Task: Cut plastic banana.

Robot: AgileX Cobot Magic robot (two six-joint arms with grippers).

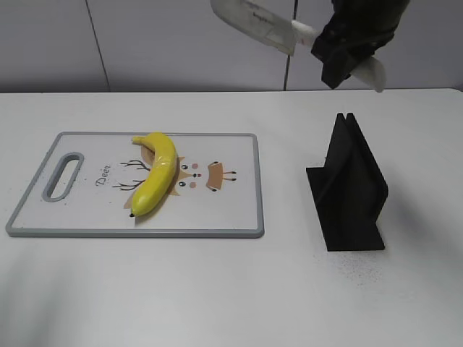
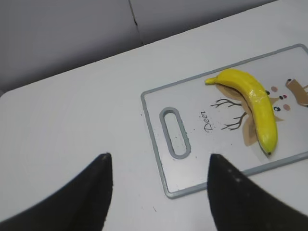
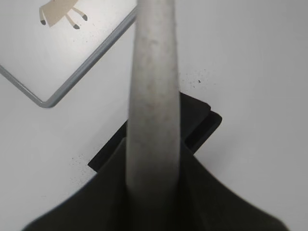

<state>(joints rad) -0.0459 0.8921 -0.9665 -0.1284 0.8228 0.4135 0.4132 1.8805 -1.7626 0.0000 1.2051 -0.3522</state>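
The yellow plastic banana [image 1: 155,176] lies on the white cutting board [image 1: 87,210] with a deer drawing; it also shows in the left wrist view [image 2: 257,103] on the board [image 2: 192,159]. My right gripper [image 1: 346,54] is high above the table at the top right, shut on the handle of a white knife [image 1: 253,22] whose blade points left. In the right wrist view the knife handle [image 3: 154,96] runs up between the fingers [image 3: 154,187]. My left gripper [image 2: 159,166] is open and empty, above the table at the board's handle corner.
A black knife stand [image 1: 351,191] stands on the white table right of the board; it also shows in the right wrist view [image 3: 199,120] under the knife. A corner of the board [image 3: 62,82] shows there too. A grey wall runs behind the table.
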